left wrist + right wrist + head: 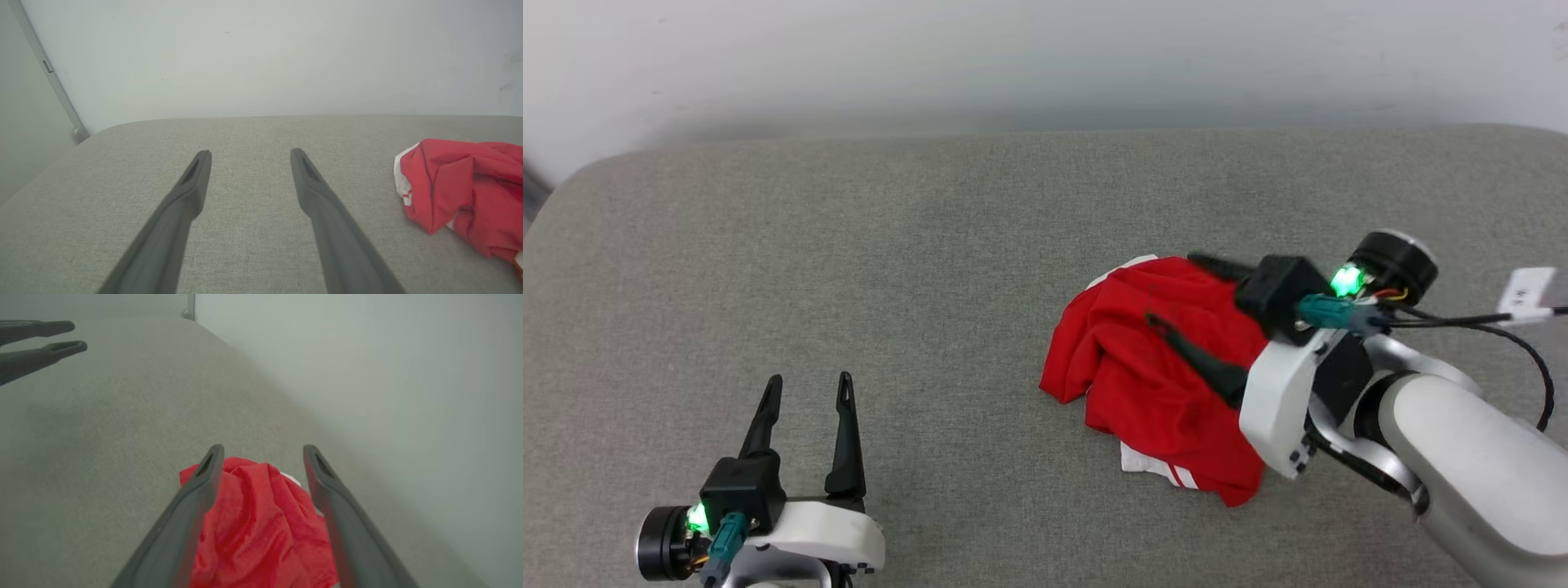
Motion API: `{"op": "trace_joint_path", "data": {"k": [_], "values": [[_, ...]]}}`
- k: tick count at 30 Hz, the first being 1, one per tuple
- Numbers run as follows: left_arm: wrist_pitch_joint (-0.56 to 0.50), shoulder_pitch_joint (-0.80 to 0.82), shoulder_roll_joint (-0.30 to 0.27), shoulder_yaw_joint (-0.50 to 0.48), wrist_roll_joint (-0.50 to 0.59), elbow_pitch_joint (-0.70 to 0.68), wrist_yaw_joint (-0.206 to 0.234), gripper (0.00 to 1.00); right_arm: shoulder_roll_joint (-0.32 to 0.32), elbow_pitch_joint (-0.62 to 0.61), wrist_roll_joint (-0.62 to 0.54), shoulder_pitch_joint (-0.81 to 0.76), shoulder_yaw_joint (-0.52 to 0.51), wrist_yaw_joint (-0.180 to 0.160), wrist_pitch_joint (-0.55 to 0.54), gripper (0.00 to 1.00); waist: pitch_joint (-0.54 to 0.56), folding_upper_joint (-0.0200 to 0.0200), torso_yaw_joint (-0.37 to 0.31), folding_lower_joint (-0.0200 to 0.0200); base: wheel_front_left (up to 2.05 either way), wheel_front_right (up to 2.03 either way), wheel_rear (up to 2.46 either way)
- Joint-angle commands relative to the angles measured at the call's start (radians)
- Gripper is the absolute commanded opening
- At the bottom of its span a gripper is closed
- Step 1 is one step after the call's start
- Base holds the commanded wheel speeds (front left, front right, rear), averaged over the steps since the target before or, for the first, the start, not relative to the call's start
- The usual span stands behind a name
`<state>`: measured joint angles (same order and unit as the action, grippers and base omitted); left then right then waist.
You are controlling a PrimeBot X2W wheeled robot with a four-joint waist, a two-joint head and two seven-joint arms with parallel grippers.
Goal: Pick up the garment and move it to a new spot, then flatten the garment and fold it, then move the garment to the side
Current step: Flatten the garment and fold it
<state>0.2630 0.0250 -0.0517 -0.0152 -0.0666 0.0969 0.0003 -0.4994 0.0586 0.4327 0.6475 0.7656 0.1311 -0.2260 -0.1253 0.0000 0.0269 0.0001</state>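
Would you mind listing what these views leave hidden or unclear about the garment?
Head view: the garment lies crumpled; its folds hide any print, and the right gripper covers part of it.
Left wrist view: the right edge cuts the garment off.
Right wrist view: the open fingers straddle the heap; whether they touch cloth is unclear.

No text, number, brand or sign can be read in any view. The garment point(1111, 367) is seen only as crumpled red cloth with white edging, and no print is exposed on its folds. A small white tag point(1529, 292) is noted on the cable point(1462, 321) right of the garment; its face is too small and blurred to be read.
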Motion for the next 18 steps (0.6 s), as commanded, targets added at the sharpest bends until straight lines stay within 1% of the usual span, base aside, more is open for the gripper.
{"op": "trace_joint_path", "data": {"k": [1,4,7,9,10,12,14,16,18], "values": [[0.003,0.013,0.001,-0.003,-0.004,-0.002,0.002,1.00,-0.029,-0.011,0.041,0.027,0.052,-0.001,-0.054,1.00,-0.008,0.0000,0.000,-0.0001,0.00,0.00,0.00],[0.003,0.029,0.001,-0.003,-0.006,-0.003,0.002,1.00,-0.098,-0.038,0.156,0.094,0.190,-0.001,-0.229,1.00,-0.027,0.0000,0.003,-0.0001,0.00,0.00,0.00],[0.003,0.041,0.001,0.004,-0.017,-0.004,0.006,1.00,-0.146,-0.050,0.251,0.145,0.311,-0.001,-0.373,1.00,-0.052,0.0000,0.008,-0.0001,0.00,0.00,0.00],[0.003,0.054,0.001,0.016,-0.023,-0.006,0.009,1.00,-0.177,-0.045,0.249,0.196,0.393,-0.001,-0.440,1.00,-0.072,0.0000,0.016,-0.0001,0.00,0.00,0.00],[0.003,0.059,0.001,0.020,-0.026,-0.007,0.010,1.00,-0.177,-0.041,0.269,0.205,0.431,-0.001,-0.463,1.00,-0.083,0.0000,0.018,-0.0001,0.00,0.00,0.00],[0.003,0.068,0.001,0.023,-0.031,-0.009,0.017,1.00,-0.161,-0.025,0.311,0.220,0.469,-0.001,-0.487,1.00,-0.104,0.0000,0.021,-0.0001,0.00,0.00,0.00],[0.003,0.078,0.001,0.029,-0.035,-0.010,0.021,1.00,-0.156,0.012,0.307,0.243,0.492,-0.001,-0.502,1.00,-0.126,0.0000,0.026,-0.0001,0.00,0.00,0.00],[0.003,0.088,0.001,0.034,-0.041,-0.013,0.025,1.00,-0.131,0.058,0.319,0.235,0.507,-0.001,-0.504,1.00,-0.147,0.0000,0.030,-0.0001,0.00,0.00,0.00],[0.003,0.096,0.001,0.042,-0.043,-0.013,0.027,1.00,-0.112,0.102,0.303,0.235,0.511,-0.001,-0.501,1.00,-0.165,0.0000,0.036,-0.0001,0.00,0.00,0.00]]}}
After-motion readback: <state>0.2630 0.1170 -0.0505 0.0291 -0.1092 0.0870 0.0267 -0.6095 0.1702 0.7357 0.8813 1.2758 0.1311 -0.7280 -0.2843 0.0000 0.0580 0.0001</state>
